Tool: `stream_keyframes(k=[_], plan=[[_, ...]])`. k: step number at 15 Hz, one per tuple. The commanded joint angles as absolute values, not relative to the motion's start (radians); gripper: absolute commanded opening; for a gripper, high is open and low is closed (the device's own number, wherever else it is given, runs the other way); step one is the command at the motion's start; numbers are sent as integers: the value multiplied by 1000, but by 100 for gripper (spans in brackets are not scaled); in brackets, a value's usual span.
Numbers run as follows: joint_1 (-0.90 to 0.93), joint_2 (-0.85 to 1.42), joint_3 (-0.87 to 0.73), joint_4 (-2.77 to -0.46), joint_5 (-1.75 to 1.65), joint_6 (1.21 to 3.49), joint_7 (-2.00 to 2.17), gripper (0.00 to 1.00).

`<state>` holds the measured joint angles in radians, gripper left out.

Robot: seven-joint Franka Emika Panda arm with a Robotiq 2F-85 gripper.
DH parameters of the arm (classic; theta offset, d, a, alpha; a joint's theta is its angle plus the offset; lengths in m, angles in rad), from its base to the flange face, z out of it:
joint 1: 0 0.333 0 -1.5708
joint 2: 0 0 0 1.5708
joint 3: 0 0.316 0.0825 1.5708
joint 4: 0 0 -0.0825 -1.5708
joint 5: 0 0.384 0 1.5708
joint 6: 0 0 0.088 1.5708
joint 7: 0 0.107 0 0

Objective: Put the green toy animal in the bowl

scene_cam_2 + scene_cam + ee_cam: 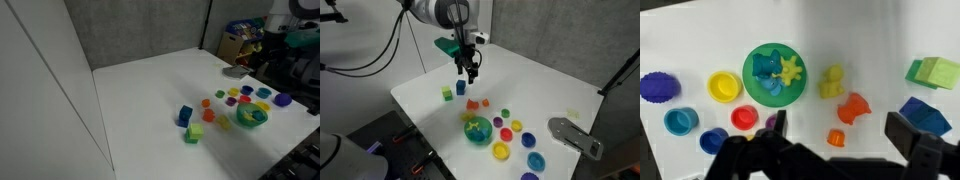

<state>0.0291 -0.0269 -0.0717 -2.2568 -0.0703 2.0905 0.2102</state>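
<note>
The teal-green bowl lies upper left of centre in the wrist view. It holds a teal-blue toy figure and a yellow star-like toy. I cannot pick out a separate green toy animal outside the bowl. My gripper is open and empty, high above the table. A small orange cup sits far below its fingers and an orange toy animal just beyond. In both exterior views the bowl sits near the table's front, and the gripper hangs above the table.
A yellow toy animal lies right of the bowl. Green blocks and a blue block are at the right. Several small coloured cups, among them purple, yellow and red, lie left. A grey object sits on the table edge.
</note>
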Motion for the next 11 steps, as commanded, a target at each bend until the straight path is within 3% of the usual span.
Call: stream_keyframes(k=[1,11], plan=[[5,-158,-54,-2270,-51,2057,159,100],[-7,-259,-26,-2255,-63,2039,181,100]])
